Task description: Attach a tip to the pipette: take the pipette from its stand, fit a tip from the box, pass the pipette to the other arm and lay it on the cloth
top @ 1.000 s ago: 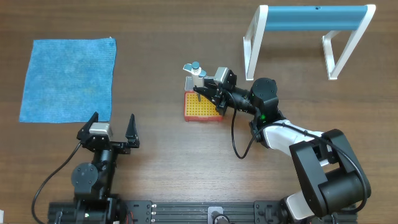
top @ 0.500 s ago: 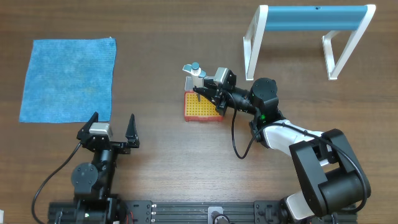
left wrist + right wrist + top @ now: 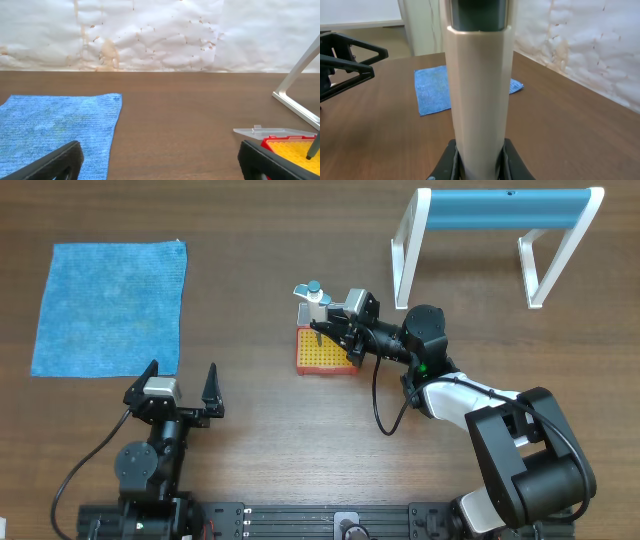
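As before, pipette (image 3: 317,302) over tip box (image 3: 322,357).

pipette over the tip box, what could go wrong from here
1. The right gripper holds the pipette with its shaft down at the tip box. If it is off a hole, a tip may seat crooked or the loose box may shift.
2. The cloth lies on the far left, so a handover to the open left gripper is needed, and the smooth body could slip then.
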Robot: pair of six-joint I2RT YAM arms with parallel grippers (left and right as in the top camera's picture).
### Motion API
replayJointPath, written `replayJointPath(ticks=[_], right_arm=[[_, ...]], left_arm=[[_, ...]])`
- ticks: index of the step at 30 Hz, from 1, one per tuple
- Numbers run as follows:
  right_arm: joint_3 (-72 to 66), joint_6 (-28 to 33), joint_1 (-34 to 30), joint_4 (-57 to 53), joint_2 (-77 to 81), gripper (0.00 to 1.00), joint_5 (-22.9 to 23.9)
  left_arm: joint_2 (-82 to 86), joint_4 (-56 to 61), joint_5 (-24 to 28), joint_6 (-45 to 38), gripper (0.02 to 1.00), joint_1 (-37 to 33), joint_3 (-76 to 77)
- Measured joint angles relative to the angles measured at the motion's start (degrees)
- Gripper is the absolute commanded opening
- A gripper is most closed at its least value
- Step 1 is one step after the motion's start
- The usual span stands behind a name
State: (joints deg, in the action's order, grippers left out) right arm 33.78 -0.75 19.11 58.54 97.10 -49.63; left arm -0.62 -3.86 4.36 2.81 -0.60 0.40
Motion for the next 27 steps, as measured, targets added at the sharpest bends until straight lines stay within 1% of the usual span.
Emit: replayJointPath(ticks=[7, 12, 27], right_arm=[[0.0, 0.0, 0.0, -0.09, 0.0, 0.077, 0.33], [0.02, 0.07, 0.0, -1.6, -0.02, 0.077, 1.49], [0.46, 0.24, 0.02, -1.55, 0.63, 0.077, 1.49]], left_arm=[[0.0, 0.0, 0.0, 0.0, 0.998, 0.0, 0.0], [0.0, 0.0, 0.0, 0.0, 0.998, 0.0, 0.0], [0.0, 0.0, 0.0, 0.0, 0.998, 0.0, 0.0]])
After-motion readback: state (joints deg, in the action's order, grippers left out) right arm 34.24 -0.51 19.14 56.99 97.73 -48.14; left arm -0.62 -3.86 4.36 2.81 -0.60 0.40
